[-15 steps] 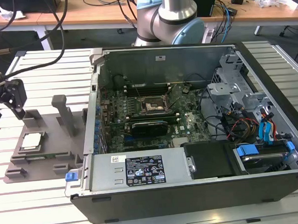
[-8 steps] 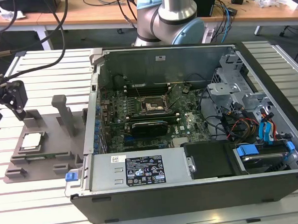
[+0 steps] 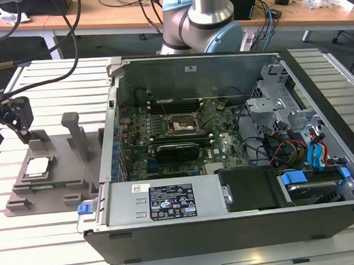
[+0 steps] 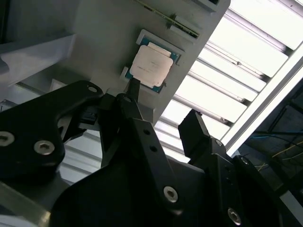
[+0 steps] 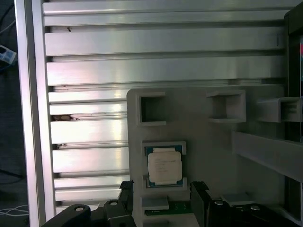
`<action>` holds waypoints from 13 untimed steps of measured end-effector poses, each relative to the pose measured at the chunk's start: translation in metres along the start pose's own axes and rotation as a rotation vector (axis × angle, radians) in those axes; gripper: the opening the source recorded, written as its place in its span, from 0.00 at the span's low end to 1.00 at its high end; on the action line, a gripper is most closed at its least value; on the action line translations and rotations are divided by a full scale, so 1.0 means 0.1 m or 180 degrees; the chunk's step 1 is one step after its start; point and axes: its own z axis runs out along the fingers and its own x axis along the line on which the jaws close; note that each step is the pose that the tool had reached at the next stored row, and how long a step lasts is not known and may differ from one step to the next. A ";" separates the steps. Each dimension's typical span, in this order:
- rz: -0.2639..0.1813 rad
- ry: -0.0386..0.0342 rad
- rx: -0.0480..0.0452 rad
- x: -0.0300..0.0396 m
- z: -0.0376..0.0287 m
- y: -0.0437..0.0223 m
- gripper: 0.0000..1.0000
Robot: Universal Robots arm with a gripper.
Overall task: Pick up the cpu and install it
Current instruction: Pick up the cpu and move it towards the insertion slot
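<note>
cpu [image 3: 37, 166] lies flat, metal top up, seated in a square recess of the grey fixture plate [image 3: 59, 152], lower left of the exterior view. in both wrist views its green rim shows around the silver top.

gripper [image 3: 10, 140] hangs above the cpu, at the exterior view's left edge, apart from it. in the second wrist view the two black fingers [image 4: 191, 124] stand spread wide, with the cpu seen beyond the gap. tool open, holding no part.

fixture plate rests on the slatted aluminium table [image 3: 49, 74], just beside the open computer case [image 3: 171, 239], on the case's side toward the exterior view's left.

inside the case, the motherboard's black socket frame [image 3: 179, 125] sits near frame centre, well apart from the cpu. arm base [image 3: 209, 18] stands at top centre, behind the case.
</note>
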 end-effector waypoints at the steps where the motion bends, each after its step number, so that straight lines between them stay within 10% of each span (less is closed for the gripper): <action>1: 0.0000 0.0000 0.0000 0.000 0.004 0.000 0.60; 13: 0.0000 0.0000 0.0000 0.002 0.064 0.002 0.60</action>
